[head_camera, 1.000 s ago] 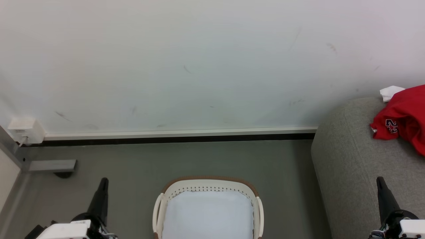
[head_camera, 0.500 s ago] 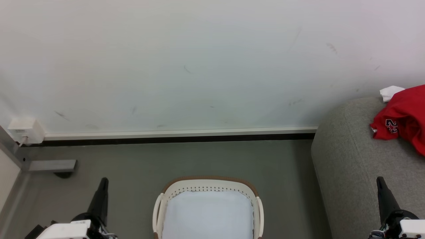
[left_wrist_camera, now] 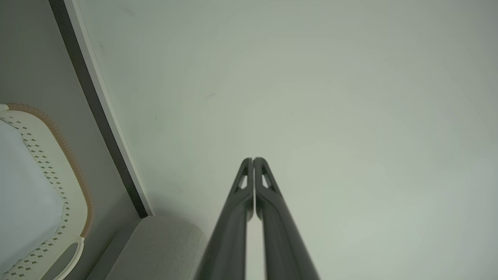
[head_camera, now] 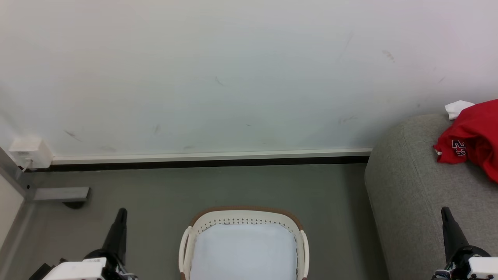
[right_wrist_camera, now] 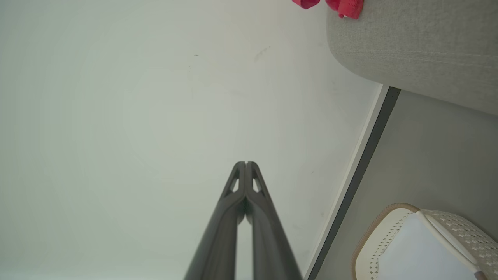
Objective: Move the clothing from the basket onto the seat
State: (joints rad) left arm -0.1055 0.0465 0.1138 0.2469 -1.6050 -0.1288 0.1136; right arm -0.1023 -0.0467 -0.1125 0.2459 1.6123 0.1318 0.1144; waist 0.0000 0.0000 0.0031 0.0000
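Observation:
The red jersey (head_camera: 474, 136) lies bunched on the grey sofa (head_camera: 420, 194) at the right edge of the head view, its dark number print facing me and a white sleeve behind it. A red corner of it (right_wrist_camera: 342, 4) also shows at the top of the right wrist view. The cream basket (head_camera: 244, 214) with the brown rim stands on the floor at bottom centre, holding nothing but its pale base. My left gripper (head_camera: 122, 212) is shut and bare, left of the basket. My right gripper (head_camera: 444, 210) is shut and bare, in front of the sofa's side.
A white wall (head_camera: 233, 77) with a pale skirting board (head_camera: 210, 156) runs behind the basket. A white socket box (head_camera: 30, 152) and a grey metal foot (head_camera: 61, 193) sit at the far left. Grey floor (head_camera: 233, 186) lies between basket and wall.

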